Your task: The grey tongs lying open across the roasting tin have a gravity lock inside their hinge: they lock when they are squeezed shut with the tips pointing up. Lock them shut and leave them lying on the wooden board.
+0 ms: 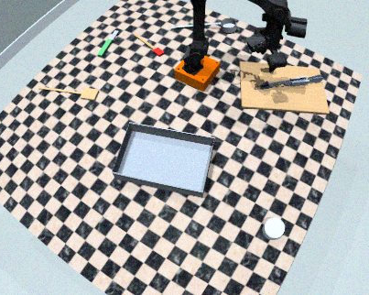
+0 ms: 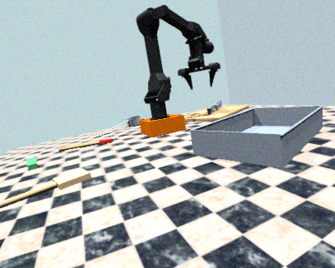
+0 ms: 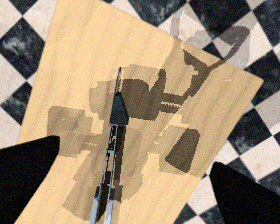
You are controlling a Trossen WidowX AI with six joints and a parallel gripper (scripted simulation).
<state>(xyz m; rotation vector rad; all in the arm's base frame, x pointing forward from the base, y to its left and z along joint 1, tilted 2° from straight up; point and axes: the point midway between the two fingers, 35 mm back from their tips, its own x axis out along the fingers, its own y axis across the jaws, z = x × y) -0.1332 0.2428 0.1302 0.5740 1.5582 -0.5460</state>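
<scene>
The grey tongs (image 1: 292, 82) (image 2: 215, 107) (image 3: 119, 111) lie on the wooden board (image 1: 254, 102) (image 2: 232, 111) (image 3: 81, 30). Their two arms lie close together, almost parallel, with a thin gap between them in the wrist view. Whether the lock inside the hinge has caught cannot be seen. My gripper (image 2: 201, 87) (image 3: 137, 156) is wide open and empty. It hangs above the board and the tongs, its fingers pointing down, one to each side of the tongs in the wrist view and touching nothing. The roasting tin (image 1: 157, 185) (image 2: 238, 146) is empty.
The orange arm base (image 1: 197, 77) (image 2: 164, 126) stands left of the board. A ladle-like tool (image 1: 228, 26) lies behind it. A green-handled tool (image 1: 105, 48), a red-headed tool (image 1: 158, 51) and a wooden spatula (image 1: 90, 93) lie left. A white round object (image 1: 274, 228) stands front right.
</scene>
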